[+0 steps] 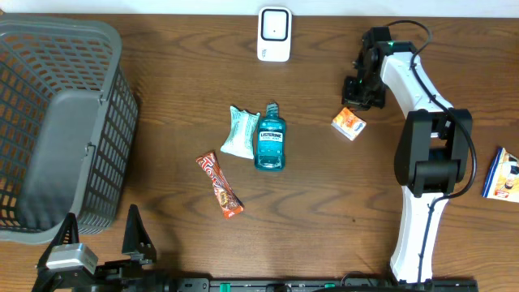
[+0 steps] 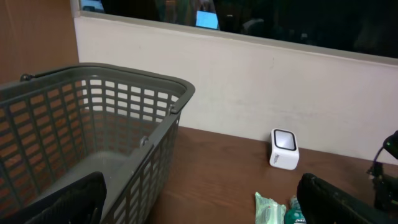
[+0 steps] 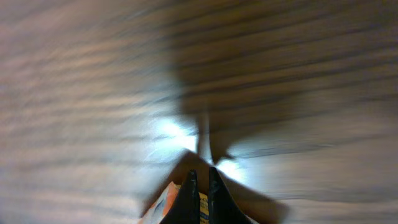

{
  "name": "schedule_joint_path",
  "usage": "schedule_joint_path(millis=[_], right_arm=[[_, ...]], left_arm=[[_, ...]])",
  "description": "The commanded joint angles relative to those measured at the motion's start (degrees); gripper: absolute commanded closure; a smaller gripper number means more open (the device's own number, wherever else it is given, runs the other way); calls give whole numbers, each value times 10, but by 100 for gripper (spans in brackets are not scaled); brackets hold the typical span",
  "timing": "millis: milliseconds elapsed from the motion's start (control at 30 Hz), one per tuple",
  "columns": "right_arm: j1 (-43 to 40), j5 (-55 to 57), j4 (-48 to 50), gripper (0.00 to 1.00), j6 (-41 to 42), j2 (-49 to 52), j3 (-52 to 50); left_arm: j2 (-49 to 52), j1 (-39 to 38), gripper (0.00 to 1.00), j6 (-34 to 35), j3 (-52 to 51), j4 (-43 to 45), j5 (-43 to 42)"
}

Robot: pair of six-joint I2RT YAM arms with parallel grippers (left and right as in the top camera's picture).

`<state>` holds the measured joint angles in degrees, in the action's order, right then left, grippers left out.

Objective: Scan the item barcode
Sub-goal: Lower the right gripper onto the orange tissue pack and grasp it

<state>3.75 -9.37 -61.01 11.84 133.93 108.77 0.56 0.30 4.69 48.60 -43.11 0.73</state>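
Closest to the overhead lens, the right arm (image 1: 434,154) is bending over the table's 3 o'clock side, and the right gripper (image 1: 358,97) is hanging just at 12 o'clock of a small orange-and-white packet (image 1: 349,123). That packet is lying flat on the wooden table (image 1: 324,211), its long axis running from 10 o'clock to 4 o'clock; which end is leading I cannot tell. In the blurred right wrist view its fingers (image 3: 189,190) are pressing together without a gap, the packet showing under their base; whether they are touching it I cannot tell. At 7 o'clock the left gripper (image 1: 101,235) is spreading its fingers wide, holding nothing, beside the grey basket (image 1: 122,105). A white scanner (image 1: 274,34) is sitting at the 12 o'clock edge, at 10 o'clock of the packet, with bare wood lying between them. The Listerine bottle (image 1: 270,138), wipes pack (image 1: 239,131) and candy bar (image 1: 220,185) are lying close together at 9 o'clock of the packet, and a white-and-yellow packet with a blue edge (image 1: 504,174) is lying at the 3 o'clock edge.
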Motion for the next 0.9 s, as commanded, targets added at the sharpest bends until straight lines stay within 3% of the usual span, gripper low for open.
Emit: schedule_joint_path(millis=[0, 200, 300, 567, 700, 867], right_arm=[[1, -103, -18, 99, -161, 9, -2], [1, -152, -94, 99, -313, 8, -1], [2, -150, -131, 99, -347, 7, 0], [1, -190, -199, 96, -343, -27, 48], [1, -192, -226, 81, -276, -89, 59], [0, -155, -285, 78, -203, -176, 59]], left_arm=[[-4, -2, 2, -1, -4, 2, -1], [-4, -2, 2, -1, -4, 2, -1], [-4, -2, 2, -1, -4, 2, -1], [-4, -2, 2, -1, -4, 2, -1], [-4, -2, 2, -1, -4, 0, -1], [-4, -2, 2, -1, -4, -1, -1]])
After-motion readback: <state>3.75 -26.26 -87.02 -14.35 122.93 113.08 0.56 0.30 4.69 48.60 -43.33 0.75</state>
